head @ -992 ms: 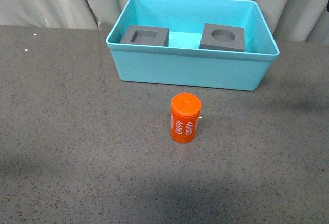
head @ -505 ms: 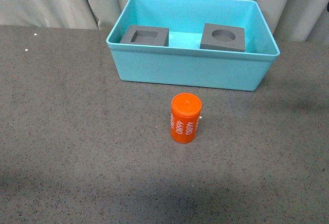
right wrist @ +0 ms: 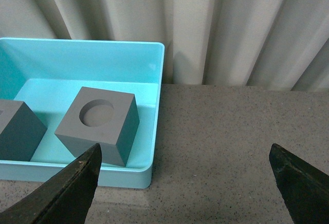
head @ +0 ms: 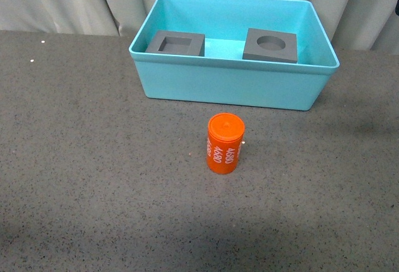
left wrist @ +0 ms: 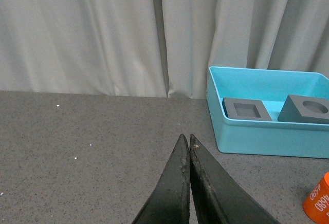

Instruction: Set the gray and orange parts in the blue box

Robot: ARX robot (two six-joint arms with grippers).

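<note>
Orange cylinder [head: 225,143] upright at centre of table [head: 75,178], short of blue box [head: 230,86] at far edge, gray cubes [head: 176,43] inside; likely light, rigid, slick, so grip across mid-body; left gripper [left wrist: 188,143] pinched together, right gripper [right wrist: 184,154] spread wide.

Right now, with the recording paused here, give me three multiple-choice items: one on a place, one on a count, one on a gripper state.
1. Where is the cylinder relative to the box?
A) inside it
B) on the table in front of it
C) behind it

2. How many gray cubes are in the box?
A) none
B) one
C) two

3. The left gripper is:
A) shut and empty
B) wide open
C) shut on the cylinder

Answers:
1 B: it stands upright on the table, nearer the robot than the box.
2 C: both sit inside, apart from each other.
3 A: its fingers meet with nothing between them.
</note>
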